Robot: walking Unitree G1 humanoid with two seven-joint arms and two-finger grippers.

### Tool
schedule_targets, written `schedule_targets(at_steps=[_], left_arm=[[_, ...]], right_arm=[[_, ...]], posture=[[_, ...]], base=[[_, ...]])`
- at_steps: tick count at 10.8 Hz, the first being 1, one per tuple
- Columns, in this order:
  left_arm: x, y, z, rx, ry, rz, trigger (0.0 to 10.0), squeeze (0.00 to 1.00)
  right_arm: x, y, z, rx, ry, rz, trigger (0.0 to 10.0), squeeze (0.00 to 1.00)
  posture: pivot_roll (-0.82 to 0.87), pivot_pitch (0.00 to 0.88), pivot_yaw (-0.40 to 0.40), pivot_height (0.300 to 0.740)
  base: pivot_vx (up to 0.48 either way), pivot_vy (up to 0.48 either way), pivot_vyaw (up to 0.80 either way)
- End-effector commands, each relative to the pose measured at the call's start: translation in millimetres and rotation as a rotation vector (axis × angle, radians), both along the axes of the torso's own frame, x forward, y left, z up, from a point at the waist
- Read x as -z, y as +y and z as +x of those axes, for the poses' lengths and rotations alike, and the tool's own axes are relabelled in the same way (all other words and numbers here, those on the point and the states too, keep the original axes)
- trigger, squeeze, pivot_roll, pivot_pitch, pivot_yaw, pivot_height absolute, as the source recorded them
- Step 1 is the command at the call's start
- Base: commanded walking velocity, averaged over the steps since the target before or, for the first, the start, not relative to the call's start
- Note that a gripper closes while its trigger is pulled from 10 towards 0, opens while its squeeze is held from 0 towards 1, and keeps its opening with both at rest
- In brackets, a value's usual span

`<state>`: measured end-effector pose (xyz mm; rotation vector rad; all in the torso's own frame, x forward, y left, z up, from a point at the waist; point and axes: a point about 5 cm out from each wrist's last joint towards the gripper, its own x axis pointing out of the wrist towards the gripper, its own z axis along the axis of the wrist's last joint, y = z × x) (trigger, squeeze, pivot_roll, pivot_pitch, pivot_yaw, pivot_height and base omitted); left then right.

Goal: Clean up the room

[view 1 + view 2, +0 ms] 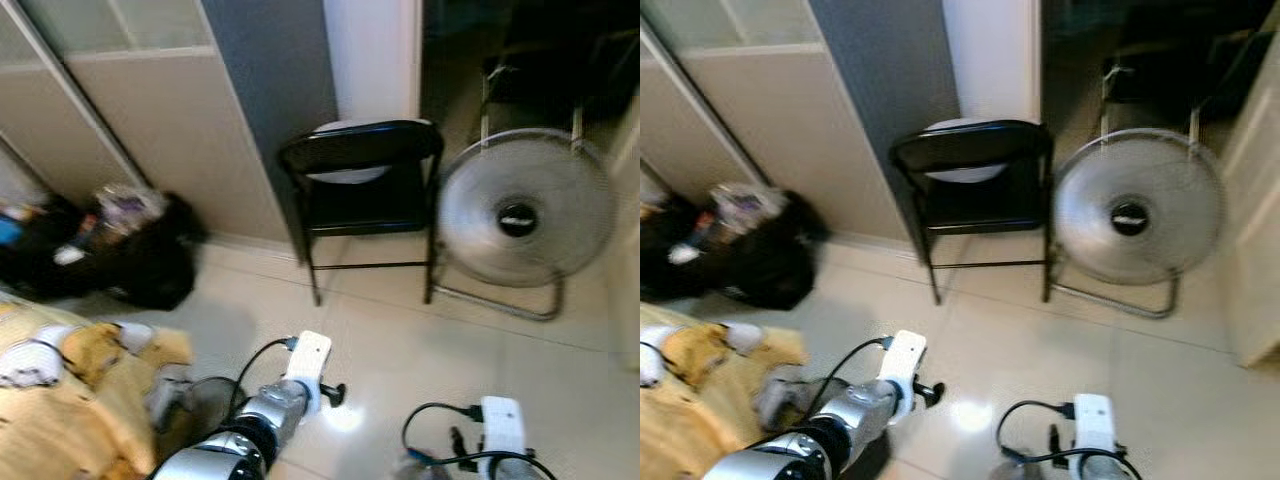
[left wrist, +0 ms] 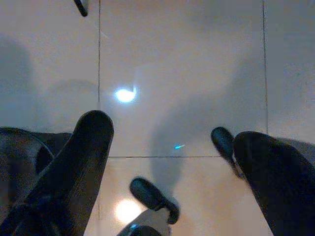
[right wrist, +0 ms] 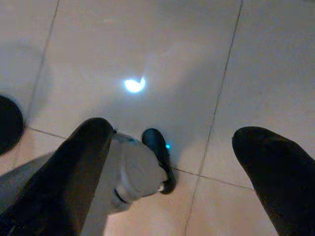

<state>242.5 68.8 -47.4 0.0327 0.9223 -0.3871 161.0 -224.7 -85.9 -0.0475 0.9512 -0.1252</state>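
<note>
- A pale tiled floor [image 1: 400, 350] stretched ahead of me, with sliding closet doors [image 1: 150, 120] along the wall at left.
- A round metal floor fan [image 1: 525, 215] stood beside a black folding chair [image 1: 365, 200]; I could read no writing or brand on either.
- A heap of dark bags and clutter [image 1: 110, 250] lay by the closet, well apart from both grippers.
- A yellow cloth [image 1: 70, 400] lay bunched near my left arm.
- My left gripper [image 2: 172, 162] hung over bare tile, fingers spread wide, holding nothing.
- My right gripper [image 3: 182, 167] hung likewise, fingers wide apart and empty.
</note>
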Motion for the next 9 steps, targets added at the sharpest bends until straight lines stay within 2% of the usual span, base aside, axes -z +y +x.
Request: schedule_targets(at_steps=[1, 4, 6, 7, 9], left_arm=[[6, 14.7, -4.4, -0.066, 0.036, 0.014, 10.0, 0.0], [11, 28.3, -9.0, -0.198, 0.074, -0.032, 10.0, 0.0], [18, 35.6, -19.0, -0.226, 0.102, -0.032, 10.0, 0.0], [21, 39.8, -23.9, -0.262, 0.108, -0.034, 10.0, 0.0], [24, 47.3, -28.3, -0.279, 0.108, -0.013, 10.0, 0.0]], right_arm=[[-1, 5.9, 6.3, -0.041, 0.008, 0.012, 10.0, 0.0], [-8, 9.3, 24.6, -0.16, 0.013, -0.019, 10.0, 0.0], [-12, 16.5, 35.5, -0.268, 0.017, -0.035, 10.0, 0.0], [-12, 17.7, 36.4, -0.318, 0.032, -0.048, 10.0, 0.0], [-12, 18.3, 36.8, -0.338, 0.044, -0.058, 10.0, 0.0]], posture=[[-0.36, 0.0, 0.142, 0.725], [-0.22, 0.0, 0.05, 0.725], [-0.17, 0.0, -0.01, 0.725], [-0.12, 0.0, -0.056, 0.725], [-0.07, 0.0, -0.085, 0.725]], base=[[0.0, 0.0, 0.0], [0.0, 0.0, 0.0], [0.0, 0.0, 0.0], [0.0, 0.0, 0.0], [0.0, 0.0, 0.0]])
